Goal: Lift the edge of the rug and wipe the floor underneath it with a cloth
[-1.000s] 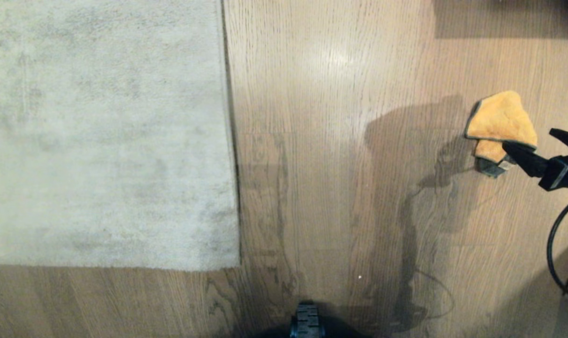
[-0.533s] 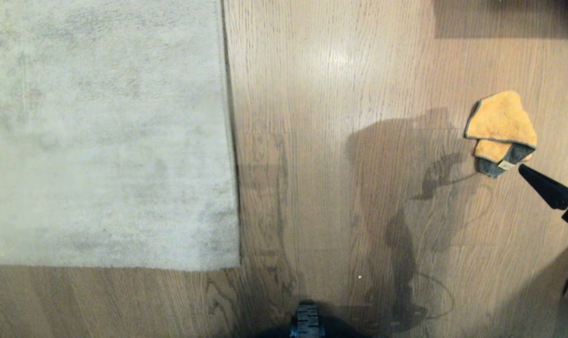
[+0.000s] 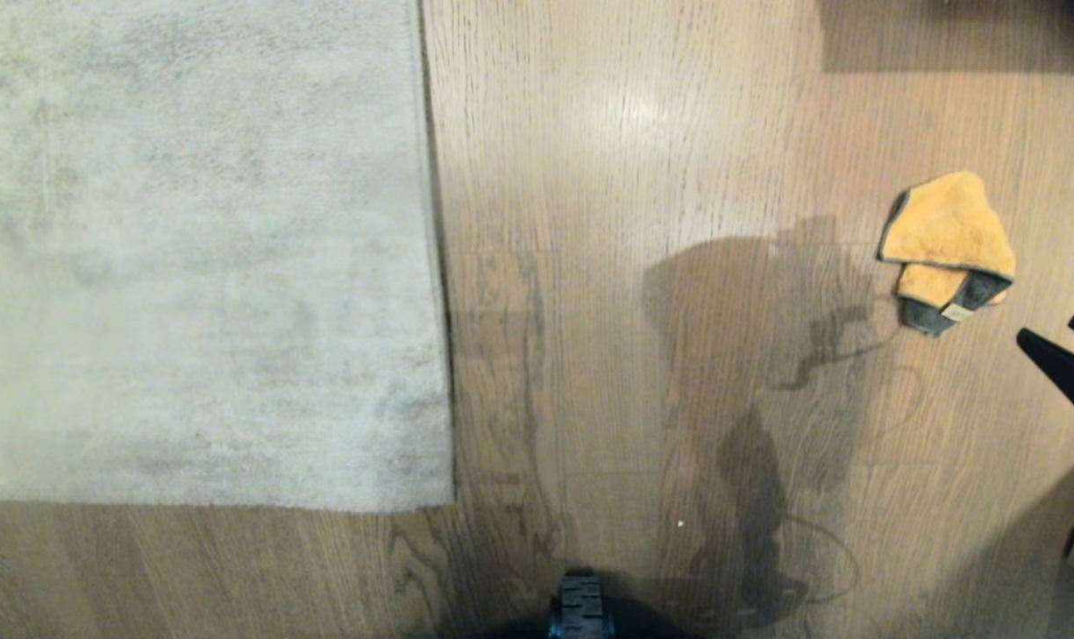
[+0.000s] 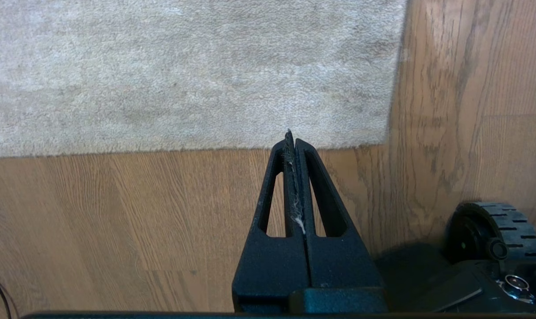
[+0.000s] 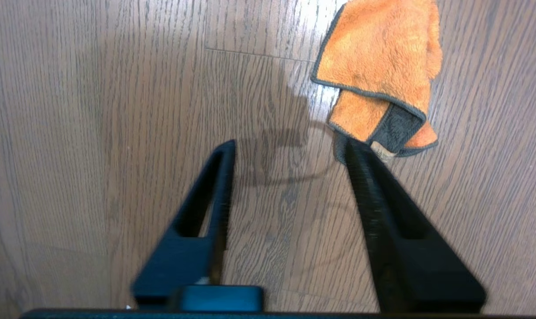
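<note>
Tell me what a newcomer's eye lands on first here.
First, the orange cloth, folded on the floor at the robot's right. The right gripper hangs open near it, holding nothing. At the left lies the big grey rug, its edge flat on the floor.

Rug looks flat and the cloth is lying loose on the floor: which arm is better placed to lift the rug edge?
Left, probably. The left gripper, shut and empty, points at the rug edge near its corner. The right gripper, open and empty, is far off beside the cloth on the floor.
</note>
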